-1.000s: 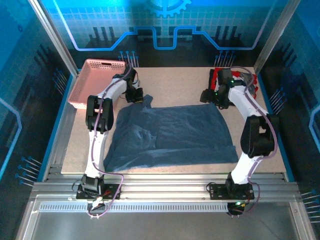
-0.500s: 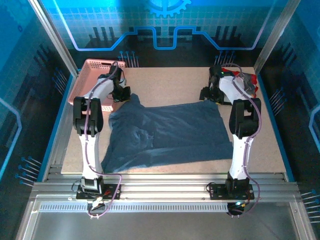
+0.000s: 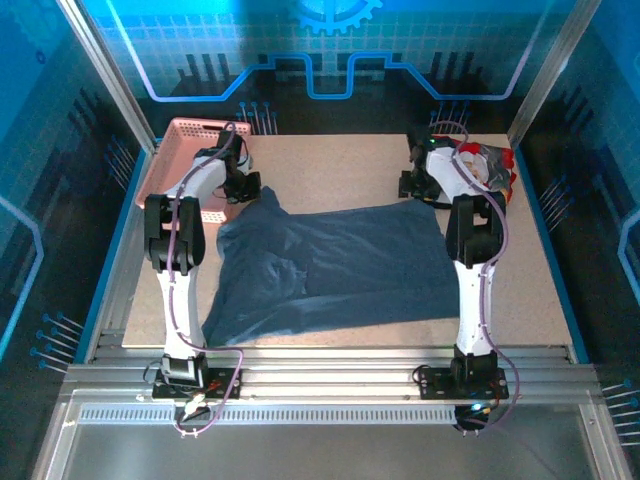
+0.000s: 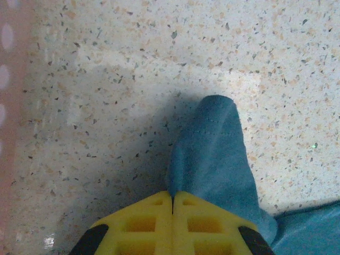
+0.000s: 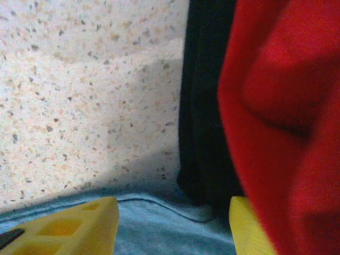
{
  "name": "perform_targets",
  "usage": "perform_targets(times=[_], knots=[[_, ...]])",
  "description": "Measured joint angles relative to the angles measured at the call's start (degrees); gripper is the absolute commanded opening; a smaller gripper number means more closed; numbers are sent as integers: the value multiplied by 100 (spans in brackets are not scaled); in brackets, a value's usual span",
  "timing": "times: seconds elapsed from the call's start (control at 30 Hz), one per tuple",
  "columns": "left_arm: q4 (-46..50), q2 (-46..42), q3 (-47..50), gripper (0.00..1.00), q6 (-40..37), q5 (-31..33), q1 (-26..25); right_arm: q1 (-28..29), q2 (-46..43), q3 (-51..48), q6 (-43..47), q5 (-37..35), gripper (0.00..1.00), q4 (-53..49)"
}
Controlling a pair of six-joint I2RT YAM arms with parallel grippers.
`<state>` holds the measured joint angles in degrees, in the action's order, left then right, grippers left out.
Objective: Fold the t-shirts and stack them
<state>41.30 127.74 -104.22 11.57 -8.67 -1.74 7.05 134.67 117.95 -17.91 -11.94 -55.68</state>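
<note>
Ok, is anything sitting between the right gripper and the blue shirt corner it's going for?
Nothing visible does. The right gripper is open, with the edge of the blue shirt lying between its fingers. The red and black shirt sits close beside one finger, so it might get pinched along with it.

Left gripper (image 4: 172, 198) closed, right gripper (image 5: 172, 212) spread

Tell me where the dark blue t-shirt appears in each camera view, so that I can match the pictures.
Top external: the blue t-shirt lies spread across the centre of the picture.
Left wrist: one corner at lower right, beside the yellow fingers.
Right wrist: a strip along the bottom edge.
Shared landmark: the speckled tabletop.
</note>
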Motion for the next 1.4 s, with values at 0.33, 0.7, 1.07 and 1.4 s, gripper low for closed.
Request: perform_targets(times=[0.33, 0.7, 1.07, 1.4], knots=[[-57, -247, 433, 0, -15, -125, 144, 116, 345, 254, -52, -404, 46, -225], [-114, -420, 651, 0, -24, -179, 142, 133, 573, 511, -205, -876, 0, -424], [-160, -944, 1069, 0, -122, -310, 142, 234, 13, -208, -153, -1049, 0, 114], [-350, -1768, 1832, 0, -118, -385, 142, 234, -918, -1093, -146, -1058, 0, 562]])
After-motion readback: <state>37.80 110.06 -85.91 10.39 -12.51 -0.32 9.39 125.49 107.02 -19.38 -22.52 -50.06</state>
